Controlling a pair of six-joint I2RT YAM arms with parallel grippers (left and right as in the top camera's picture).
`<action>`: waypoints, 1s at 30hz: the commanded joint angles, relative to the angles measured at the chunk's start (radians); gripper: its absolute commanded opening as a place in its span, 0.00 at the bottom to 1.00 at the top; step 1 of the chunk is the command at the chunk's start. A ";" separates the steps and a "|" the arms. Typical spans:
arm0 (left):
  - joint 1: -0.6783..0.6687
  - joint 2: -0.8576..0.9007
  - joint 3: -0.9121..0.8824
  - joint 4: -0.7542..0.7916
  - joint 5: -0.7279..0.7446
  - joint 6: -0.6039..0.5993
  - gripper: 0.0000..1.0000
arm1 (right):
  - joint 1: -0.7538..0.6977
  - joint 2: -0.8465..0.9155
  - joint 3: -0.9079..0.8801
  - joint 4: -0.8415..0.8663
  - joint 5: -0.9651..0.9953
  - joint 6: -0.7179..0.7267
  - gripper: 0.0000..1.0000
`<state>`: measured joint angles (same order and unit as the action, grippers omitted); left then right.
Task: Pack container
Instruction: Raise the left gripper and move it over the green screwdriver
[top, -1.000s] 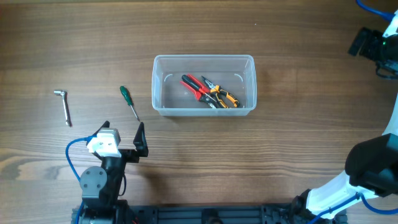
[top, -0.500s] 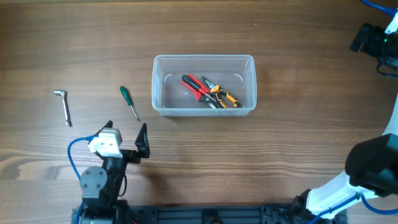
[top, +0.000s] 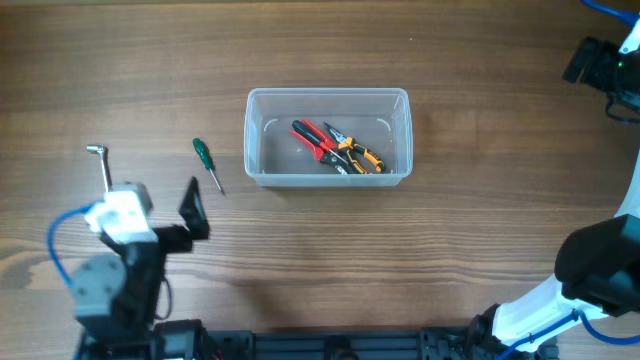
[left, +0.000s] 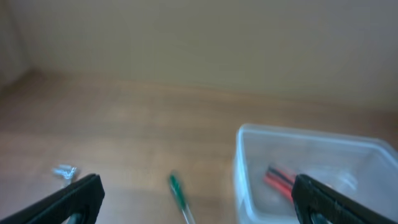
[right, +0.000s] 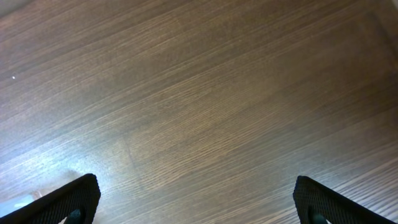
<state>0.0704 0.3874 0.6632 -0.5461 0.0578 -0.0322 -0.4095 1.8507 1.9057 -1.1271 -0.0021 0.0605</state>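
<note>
The clear plastic container (top: 328, 97) stands at the table's middle and holds red-handled pliers (top: 312, 138) and orange-handled pliers (top: 356, 152). A green-handled screwdriver (top: 207, 163) lies left of it and a metal socket wrench (top: 101, 165) lies farther left. My left gripper (top: 160, 200) is open and empty, near the front left, short of the screwdriver. In the left wrist view the screwdriver (left: 180, 196) lies between the open jaws (left: 198, 202), the container (left: 311, 158) at right. My right gripper (right: 196, 202) is open and empty over bare wood; its arm (top: 605, 70) is at the far right.
The arm bases stand at the table's front edge (top: 320, 345). The socket wrench also shows blurred at the left of the left wrist view (left: 64, 172).
My left gripper has swung left, from in front of the screwdriver toward the socket wrench side. The right arm and the objects have stayed still.
</note>
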 joint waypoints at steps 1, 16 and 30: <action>0.026 0.238 0.248 -0.178 0.055 0.129 1.00 | -0.003 0.016 0.000 0.002 0.013 0.018 1.00; 0.023 1.060 0.966 -0.646 0.159 0.092 1.00 | -0.003 0.016 0.000 0.002 0.013 0.018 1.00; 0.057 1.238 0.966 -0.613 0.062 -0.397 1.00 | -0.003 0.016 0.000 0.002 0.014 0.019 1.00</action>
<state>0.1268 1.6138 1.6165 -1.1790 0.1326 -0.2852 -0.4095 1.8507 1.9057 -1.1275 0.0013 0.0605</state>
